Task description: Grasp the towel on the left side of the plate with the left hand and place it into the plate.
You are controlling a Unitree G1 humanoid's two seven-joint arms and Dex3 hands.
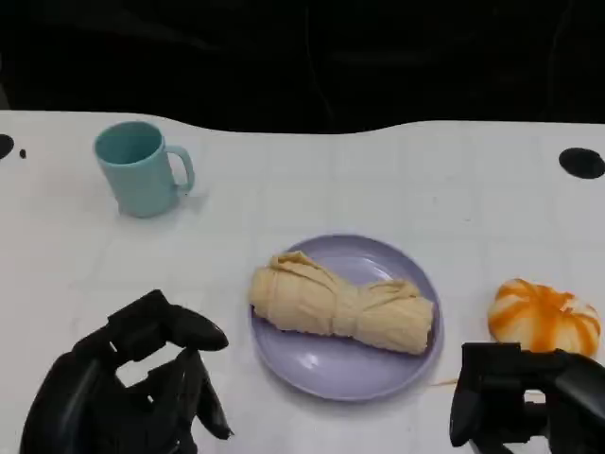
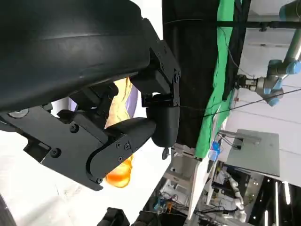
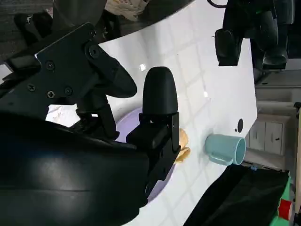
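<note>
**Towel seated in plate; placement judged complete**

The rolled beige towel (image 1: pixel 342 305) lies across the lavender plate (image 1: pixel 331 374) on the white worktop (image 1: pixel 284 189), resting within the rim. The placing step appears done; what remains, by judgement, is only withdrawal of the arm.

The left robot hand (image 1: pixel 142 388) sits low at the near edge of the worktop, left of the plate and apart from it, fingers nearly closed and holding nothing. The right robot hand (image 1: pixel 529 397) rests near the orange-and-white pumpkin-shaped object (image 1: pixel 544 315); whether its fingers are spread or curled cannot be told. A teal mug (image 1: pixel 140 168) stands well apart at the far left.
</note>
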